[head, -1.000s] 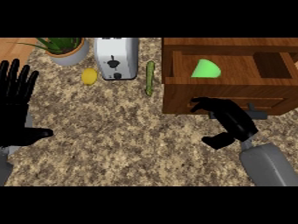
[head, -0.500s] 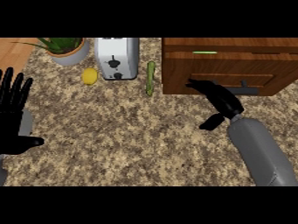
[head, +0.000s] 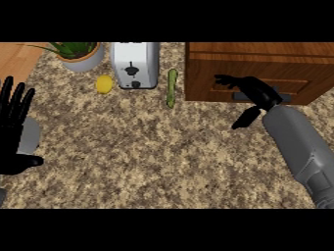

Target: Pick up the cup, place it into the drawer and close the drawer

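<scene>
The wooden drawer unit (head: 271, 63) stands at the back right of the counter, and its drawer front (head: 220, 87) sits flush with the cabinet face. The cup is hidden from view. My right hand (head: 252, 93) is open, its curled fingers resting against the drawer front near the dark handle (head: 294, 98). At the left edge my left hand (head: 4, 127) rests open with its fingers pointing up, away from everything.
A silver toaster (head: 134, 63) stands at the back centre, a yellow lemon (head: 105, 84) to its left and a green cucumber (head: 172, 88) to its right. A potted plant (head: 79, 55) sits at the back left. Speckled counter (head: 148, 152) spreads in front.
The drawer, open a second ago with a green cup inside, has slid fully into the cabinet. My right hand moved forward with it, staying against its front. The left hand barely shifted.
</scene>
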Controlling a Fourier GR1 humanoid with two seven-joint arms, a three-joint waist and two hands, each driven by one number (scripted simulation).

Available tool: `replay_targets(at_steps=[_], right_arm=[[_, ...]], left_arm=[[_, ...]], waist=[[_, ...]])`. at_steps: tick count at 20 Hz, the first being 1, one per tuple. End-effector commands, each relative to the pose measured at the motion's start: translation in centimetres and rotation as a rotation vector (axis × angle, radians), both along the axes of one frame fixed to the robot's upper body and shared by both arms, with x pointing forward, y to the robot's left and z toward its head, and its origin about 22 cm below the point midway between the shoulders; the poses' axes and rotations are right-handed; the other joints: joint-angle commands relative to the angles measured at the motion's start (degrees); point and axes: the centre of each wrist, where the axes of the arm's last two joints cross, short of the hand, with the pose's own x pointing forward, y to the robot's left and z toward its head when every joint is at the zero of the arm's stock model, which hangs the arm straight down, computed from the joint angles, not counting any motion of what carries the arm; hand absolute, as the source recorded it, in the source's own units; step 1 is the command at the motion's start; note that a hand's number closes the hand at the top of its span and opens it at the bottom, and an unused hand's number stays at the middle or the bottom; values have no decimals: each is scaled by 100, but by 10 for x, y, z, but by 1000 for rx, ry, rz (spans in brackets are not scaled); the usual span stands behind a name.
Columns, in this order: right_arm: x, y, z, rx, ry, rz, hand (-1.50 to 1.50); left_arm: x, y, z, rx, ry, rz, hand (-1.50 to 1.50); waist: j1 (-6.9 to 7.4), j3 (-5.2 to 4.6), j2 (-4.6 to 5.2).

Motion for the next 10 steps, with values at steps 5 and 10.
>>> replay_targets(at_steps=[5,10], right_arm=[[12,-27,12,-27,45,-82,-150],[24,-46,45,5,34,-121,-150]], left_arm=[[12,-2,1,14,-8,-12,-150],[7,-7,-7,9,-10,-46,-150]], waist=[[136,50,191],[311,55,234]])
